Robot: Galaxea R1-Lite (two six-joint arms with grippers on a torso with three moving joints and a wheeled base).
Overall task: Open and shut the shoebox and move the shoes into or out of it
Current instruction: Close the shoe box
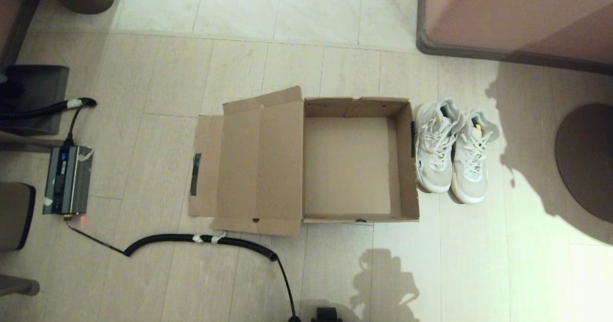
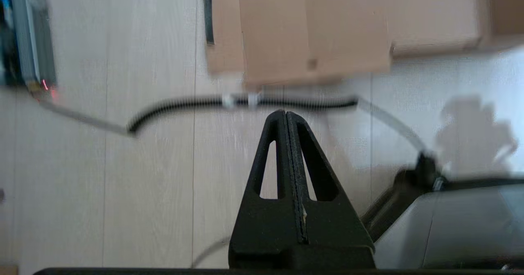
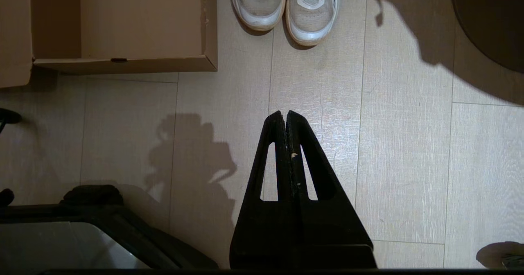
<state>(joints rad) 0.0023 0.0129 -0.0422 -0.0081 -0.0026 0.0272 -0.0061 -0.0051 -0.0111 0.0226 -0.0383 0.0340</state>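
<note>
The shoebox [image 1: 352, 161] sits open in the middle of the head view on the pale tiled floor [image 1: 158, 274]. Its long axis runs from the top of the frame toward the bottom, and its inside is bare cardboard. The lid [image 1: 254, 164] is folded out flat on the floor to the frame's left of the box, joined along the box's left wall, with a black tape strip [image 1: 195, 174] near its outer left edge.

The shoes [image 1: 452, 149] stand side by side on the floor just right of the box, the nearer one close against its right wall. Their long axes run parallel to the box, toes pointing toward the bottom of the frame and heels toward the top. In the right wrist view the two toe ends show at the top centre, next to the box's corner.

Neither arm shows in the head view. The left gripper [image 2: 285, 115] hangs above the floor with its two fingers pressed together on nothing, short of a coiled black cable [image 1: 201, 238] that lies along the lid's lower edge. The right gripper [image 3: 285, 114] also hangs over bare floor, fingers together and empty, well apart from the shoes.

A small grey device [image 1: 67, 179] lies at the left edge of the head view, with the cable running to it.
</note>
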